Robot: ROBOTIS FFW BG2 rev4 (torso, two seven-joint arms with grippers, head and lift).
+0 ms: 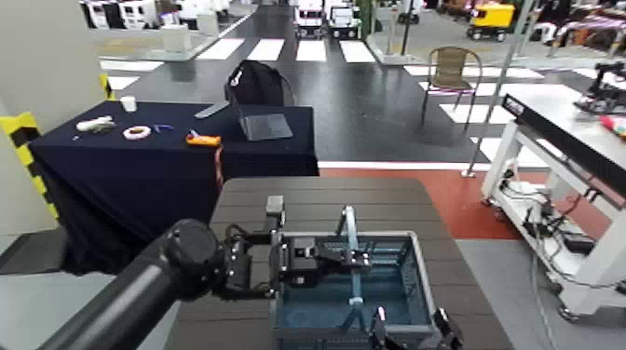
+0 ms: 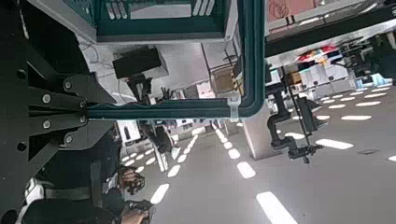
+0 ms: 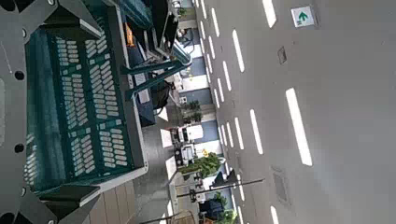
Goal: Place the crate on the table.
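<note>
1. Near the front edge of the brown worktop, the crate is seen, either resting on the slats or held just above them; which cannot be told.
2. The crate's left wall is reached by the left gripper, which is closed beside the teal handle where it stands upright, not holding it.
3. At the crate's near rim the right gripper is partly seen; its fingers are open, not clamping the rim.
4. In the right wrist view the lattice side is close against the camera, but the open gripper gives no support from that side.
5. Placement is judged nearly complete: the crate is already at the worktop, well clear of the navy-draped table behind.
</note>
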